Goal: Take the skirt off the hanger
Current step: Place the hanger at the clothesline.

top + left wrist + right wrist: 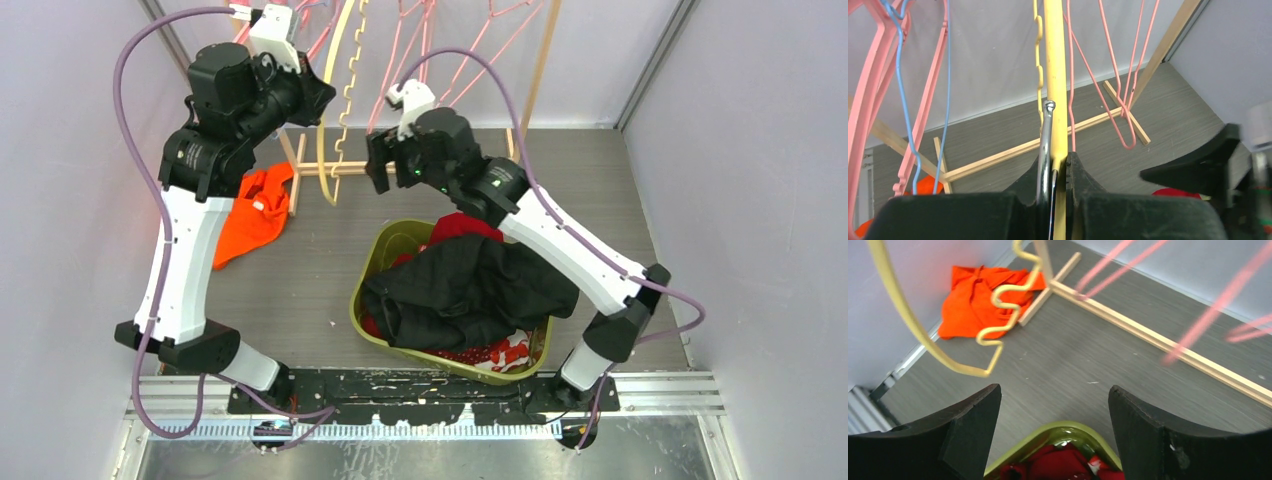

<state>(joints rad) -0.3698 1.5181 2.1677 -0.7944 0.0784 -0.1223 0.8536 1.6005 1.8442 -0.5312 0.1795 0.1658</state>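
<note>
An orange skirt [255, 215] lies crumpled on the table at the left, off any hanger; it also shows in the right wrist view [970, 300]. My left gripper [318, 100] is raised by the rack and shut on a bare yellow hanger [347, 95]. In the left wrist view my left gripper [1058, 167] pinches the yellow hanger [1055, 75] together with its chrome hook [1046, 135]. My right gripper [375, 160] is open and empty above the basket's far corner. In the right wrist view my right gripper [1054, 400] hangs over the basket's rim, with the hanger's [998, 305] lower end ahead to the left.
A green basket [357, 310] of black and red clothes sits at centre front; its rim [1058, 427] lies just under my right gripper. A wooden rack [540, 60] with several pink hangers [420, 40] stands at the back. Grey walls close both sides.
</note>
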